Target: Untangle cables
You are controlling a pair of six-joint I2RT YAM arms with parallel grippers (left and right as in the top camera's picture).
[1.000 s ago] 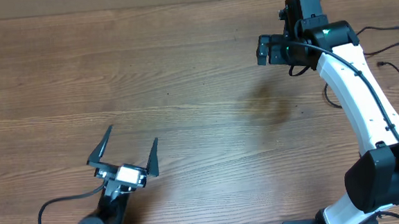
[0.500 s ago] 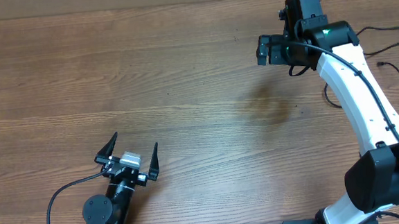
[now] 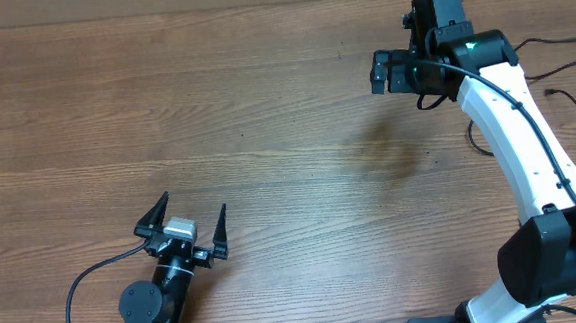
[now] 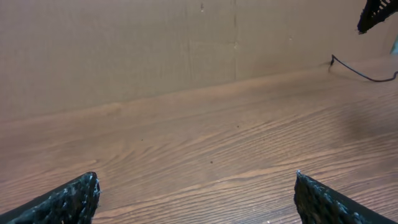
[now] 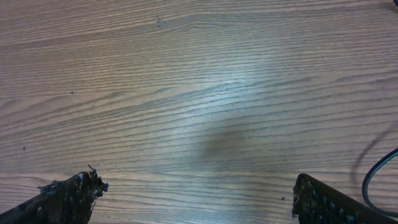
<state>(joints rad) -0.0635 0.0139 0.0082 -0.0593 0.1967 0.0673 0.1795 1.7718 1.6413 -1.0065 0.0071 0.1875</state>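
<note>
We see the wooden table [image 3: 264, 103] filling the overhead view, its grain running left to right; along its far side, in the left wrist view, stands a plain brown cardboard wall [image 4: 124, 50]; the white right arm [image 3: 506, 128] reaches from the near right corner up toward the far right part of the table, with a thicker black wire running along its length; the black left arm [image 3: 142, 306] sits low at the near left edge; the right gripper [image 5: 198, 179] hangs above bare wood with its two fingers spread wide, one at each lower corner of its wrist view, gripping nothing and touching nothing; the left gripper [image 3: 192, 202] likewise has its fingers wide apart, pointing toward the far side of the table, with only bare wood between them; the cables [image 3: 550, 93] lie as loose thin black strands at the far right edge of the table, beyond the right arm and well apart from both grippers; we cannot tell from here whether they are knotted together; a dark curved line [image 5: 373, 174] shows at the lower right of the right wrist view, and we cannot tell whether it is a cable or the arm's own wire.
</note>
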